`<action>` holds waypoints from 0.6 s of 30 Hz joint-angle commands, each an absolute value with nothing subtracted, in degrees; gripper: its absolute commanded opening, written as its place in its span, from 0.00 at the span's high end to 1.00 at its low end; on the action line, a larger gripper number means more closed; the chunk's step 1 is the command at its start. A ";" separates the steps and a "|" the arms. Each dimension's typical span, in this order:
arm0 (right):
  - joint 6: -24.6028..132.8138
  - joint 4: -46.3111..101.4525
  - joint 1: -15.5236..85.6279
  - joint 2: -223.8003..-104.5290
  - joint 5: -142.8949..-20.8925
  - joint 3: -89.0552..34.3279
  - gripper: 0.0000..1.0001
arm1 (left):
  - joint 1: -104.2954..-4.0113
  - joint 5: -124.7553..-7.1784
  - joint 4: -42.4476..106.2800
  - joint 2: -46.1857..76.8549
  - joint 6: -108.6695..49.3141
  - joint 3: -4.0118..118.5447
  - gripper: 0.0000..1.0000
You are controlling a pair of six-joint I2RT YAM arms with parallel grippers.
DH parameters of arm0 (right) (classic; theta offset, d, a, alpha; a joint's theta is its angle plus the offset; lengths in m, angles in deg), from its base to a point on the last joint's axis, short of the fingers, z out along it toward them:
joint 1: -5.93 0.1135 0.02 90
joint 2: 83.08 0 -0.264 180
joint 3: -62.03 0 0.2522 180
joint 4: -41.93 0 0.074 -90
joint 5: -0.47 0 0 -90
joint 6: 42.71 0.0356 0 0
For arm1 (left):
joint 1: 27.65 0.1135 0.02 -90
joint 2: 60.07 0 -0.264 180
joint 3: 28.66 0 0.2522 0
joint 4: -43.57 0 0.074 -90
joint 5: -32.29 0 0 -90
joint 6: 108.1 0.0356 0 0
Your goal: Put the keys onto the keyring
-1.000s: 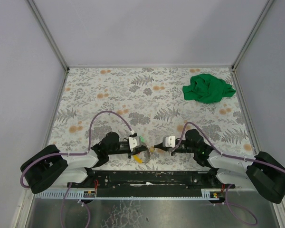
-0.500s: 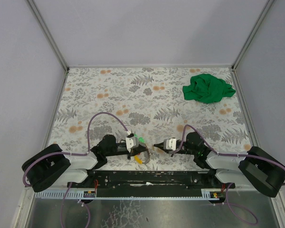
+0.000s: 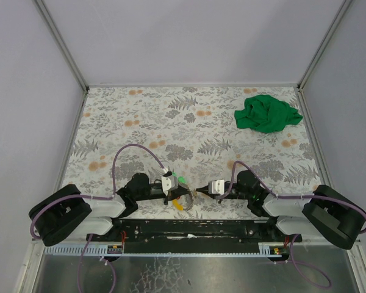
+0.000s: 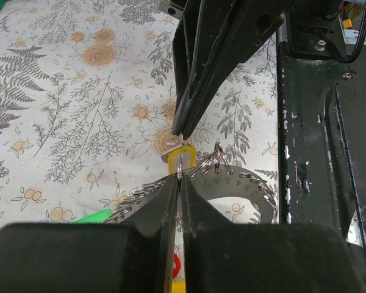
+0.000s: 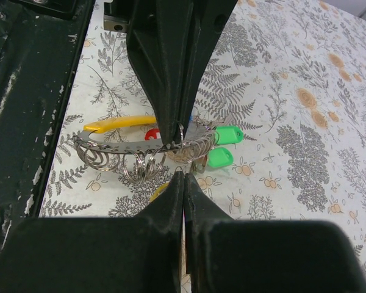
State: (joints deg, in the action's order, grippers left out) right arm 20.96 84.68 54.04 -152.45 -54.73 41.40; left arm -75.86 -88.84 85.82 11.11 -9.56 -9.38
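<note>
— Left wrist view: left claw (image 4: 180,178) clamped shut on the keyring (image 4: 232,183), low over the desk (image 4: 61,122). Beyond?
— Right claw (image 4: 182,129) pinched shut too, barely moving, tip to tip. Green-tagged keys (image 5: 227,135) beside the loop. Threading likely next.

I work in a robot lab cell: plain pale walls (image 3: 201,43) box in a fern-print table (image 3: 146,122), my arms (image 3: 104,207) bolted to its black rail (image 3: 189,229).
</note>
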 commanded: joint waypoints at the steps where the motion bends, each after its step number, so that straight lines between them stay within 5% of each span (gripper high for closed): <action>1: 21.25 88.97 55.08 -153.44 -53.33 39.24 1.00 | -75.48 -90.09 91.84 11.60 -10.02 -9.01 1.00; 18: 22.14 91.01 55.36 -153.30 -53.57 39.39 1.00 | -75.49 -91.13 91.87 12.09 -10.27 -8.66 1.00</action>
